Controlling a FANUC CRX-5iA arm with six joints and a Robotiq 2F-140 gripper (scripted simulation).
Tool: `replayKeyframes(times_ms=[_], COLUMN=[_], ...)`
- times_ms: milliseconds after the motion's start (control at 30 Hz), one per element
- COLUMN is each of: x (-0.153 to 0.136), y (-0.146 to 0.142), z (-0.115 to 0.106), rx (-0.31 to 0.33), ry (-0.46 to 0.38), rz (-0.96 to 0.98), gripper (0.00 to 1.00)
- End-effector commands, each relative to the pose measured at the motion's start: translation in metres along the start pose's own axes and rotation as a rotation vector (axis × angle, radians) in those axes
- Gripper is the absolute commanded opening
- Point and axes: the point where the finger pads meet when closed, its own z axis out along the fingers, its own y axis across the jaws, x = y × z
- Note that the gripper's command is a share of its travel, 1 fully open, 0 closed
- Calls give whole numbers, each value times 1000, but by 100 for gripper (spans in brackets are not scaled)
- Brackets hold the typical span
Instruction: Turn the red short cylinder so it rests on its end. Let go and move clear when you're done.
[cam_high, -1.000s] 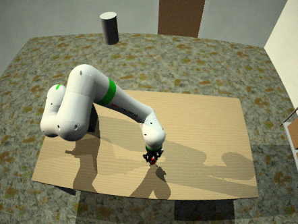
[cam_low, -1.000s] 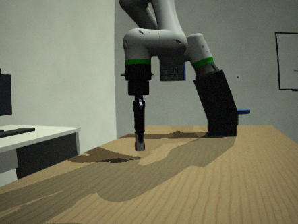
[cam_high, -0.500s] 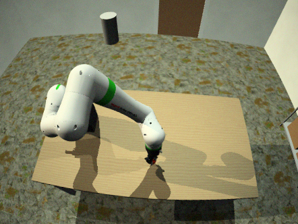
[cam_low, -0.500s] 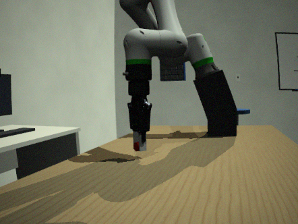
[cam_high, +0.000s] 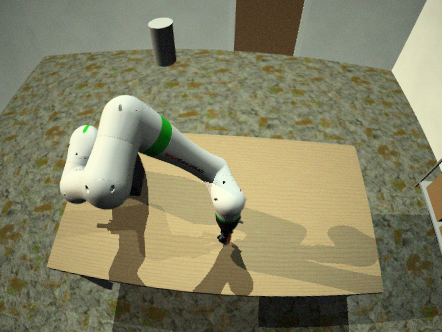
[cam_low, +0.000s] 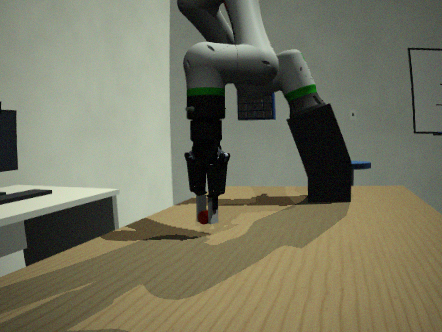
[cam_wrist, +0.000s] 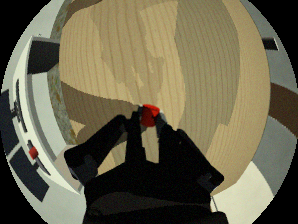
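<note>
The red short cylinder (cam_low: 203, 217) is small and sits between my fingertips, at or just above the wooden table top. It also shows in the wrist view (cam_wrist: 149, 115) and as a red speck in the overhead view (cam_high: 226, 240). My gripper (cam_low: 208, 216) points straight down over the middle of the table and is shut on the cylinder; its fingers also show in the wrist view (cam_wrist: 148, 124) and from above (cam_high: 225, 238). The fingers hide most of the cylinder, so I cannot tell which way its axis lies.
The arm's dark base (cam_low: 320, 152) stands at the back of the table. A grey upright cylinder (cam_high: 162, 41) stands on the floor beyond the table. A white desk (cam_low: 50, 200) is off to the left.
</note>
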Motion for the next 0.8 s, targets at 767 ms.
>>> replayKeyframes(times_ms=[767], x=[0], y=[0], z=[0], rx=[-16], ry=[9], rz=[-610], gripper=[19])
